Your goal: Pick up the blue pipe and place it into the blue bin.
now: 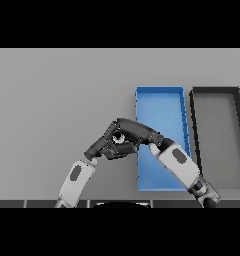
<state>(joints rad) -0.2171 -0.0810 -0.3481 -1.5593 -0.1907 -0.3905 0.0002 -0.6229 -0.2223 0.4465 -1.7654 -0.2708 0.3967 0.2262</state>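
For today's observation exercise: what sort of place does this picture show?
Probably a sorting bench: a plain grey table, a blue bin beside a black bin, and two robot hands, left and right, meeting beside the blue one.

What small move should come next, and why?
Probably the left hand should let go, so the right hand can take the pipe to the blue bin. The left hand and the right hand meet just left of the blue bin, over the grey table, and the blue pipe shows between them, not in the bin. A black bin stands beside the blue bin on the right, so the later drop needs care.
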